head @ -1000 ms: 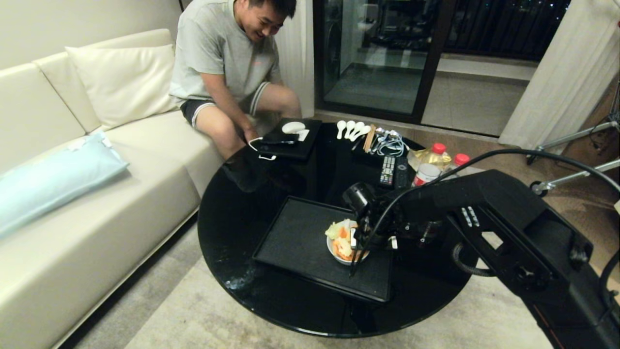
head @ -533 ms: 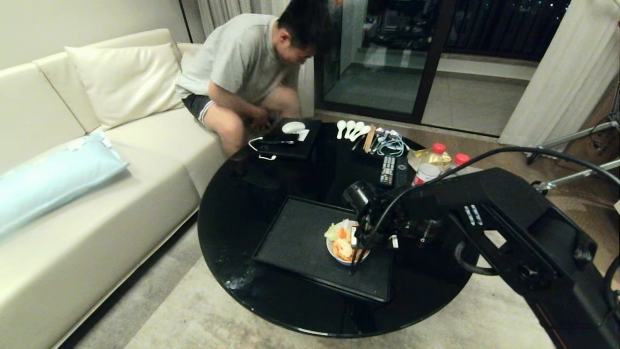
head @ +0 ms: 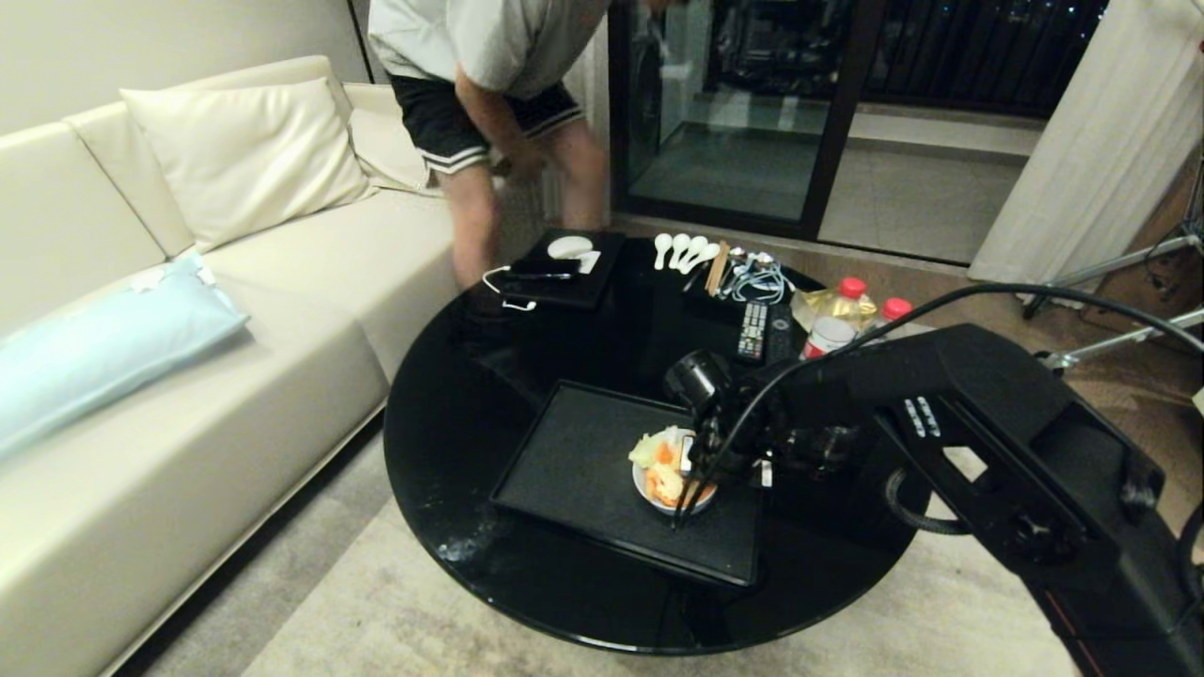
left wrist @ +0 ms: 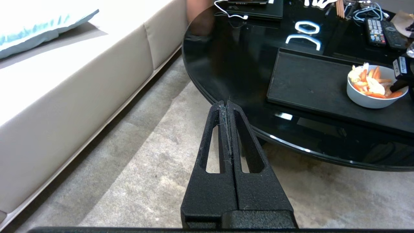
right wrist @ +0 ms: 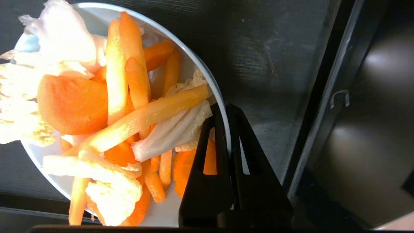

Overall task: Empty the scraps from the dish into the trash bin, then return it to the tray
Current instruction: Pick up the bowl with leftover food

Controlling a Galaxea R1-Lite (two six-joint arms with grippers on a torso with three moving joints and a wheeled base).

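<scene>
The small, deep white ceramic bowl [head: 670, 480] heaped with orange carrot sticks and pale cabbage scraps [right wrist: 129, 106] sits on the big flat black tray [head: 583, 470], towards its right end, on the round glossy black desk [head: 451, 414]. The right gripper [right wrist: 228, 111] has its thin black fingers pinched on the bowl's rim, one inside among the scraps and one outside. So the grasp looks made and the carry to the bin is the step at hand. No steel bin shows in any view, so next comes a level lift, keeping that piled food from spilling, then a swing to wherever it stands. The left gripper [left wrist: 226, 105] hangs idle beside the desk over the carpet, fingers pressed together.
</scene>
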